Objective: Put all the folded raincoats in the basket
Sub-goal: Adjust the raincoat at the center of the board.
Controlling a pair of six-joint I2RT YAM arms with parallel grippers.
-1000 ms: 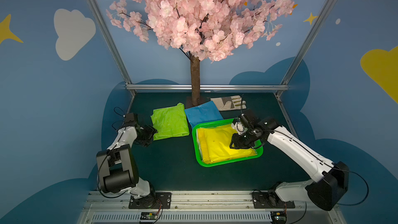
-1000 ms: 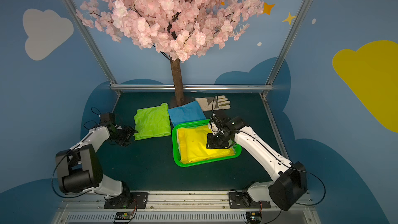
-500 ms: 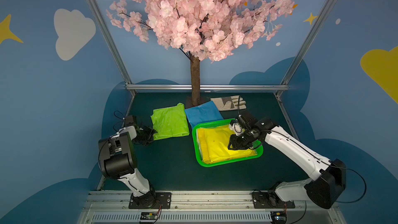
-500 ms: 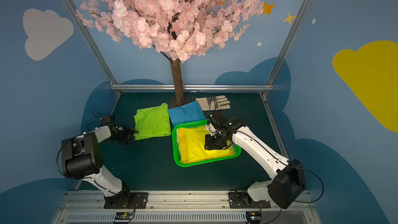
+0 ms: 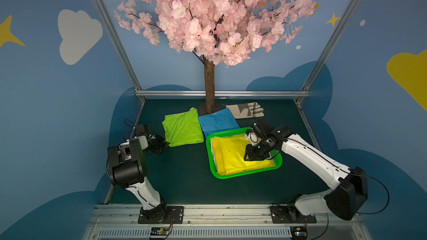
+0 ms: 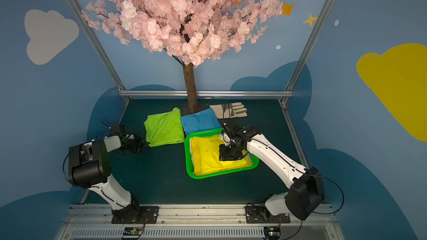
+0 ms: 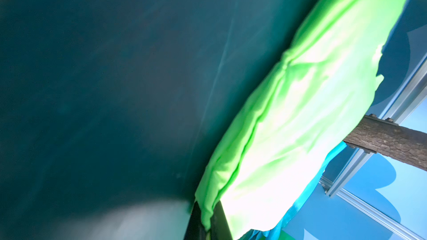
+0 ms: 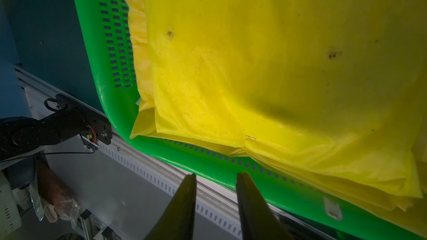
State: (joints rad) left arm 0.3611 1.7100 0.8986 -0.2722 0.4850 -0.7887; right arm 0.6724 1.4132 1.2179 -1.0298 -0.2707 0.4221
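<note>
A lime-green folded raincoat [image 5: 182, 130] [image 6: 163, 129] lies on the dark table, left of a blue folded raincoat [image 5: 218, 122]. My left gripper [image 5: 164, 144] [image 7: 208, 222] is at the lime raincoat's [image 7: 300, 111] near left corner, shut on a pinch of its fabric. The green basket [image 5: 208, 155] [image 6: 186, 155] [image 8: 104, 93] holds a yellow folded raincoat [image 5: 231, 155] [image 8: 254, 65]. Just above that yellow raincoat my right gripper [image 5: 247, 158] [image 8: 216, 176] hovers open, with nothing between its fingers.
The pink blossom tree's trunk [image 5: 209, 88] stands at the back middle, touching the blue raincoat's far edge. A grey work glove [image 5: 245, 110] lies to its right. The basket's far left corner overlaps the blue raincoat. Metal frame posts and a rail bound the table.
My left gripper has shut on the lime raincoat's corner, and that arm's elbow has moved forward. The right gripper has stayed over the basket, barely shifting.
</note>
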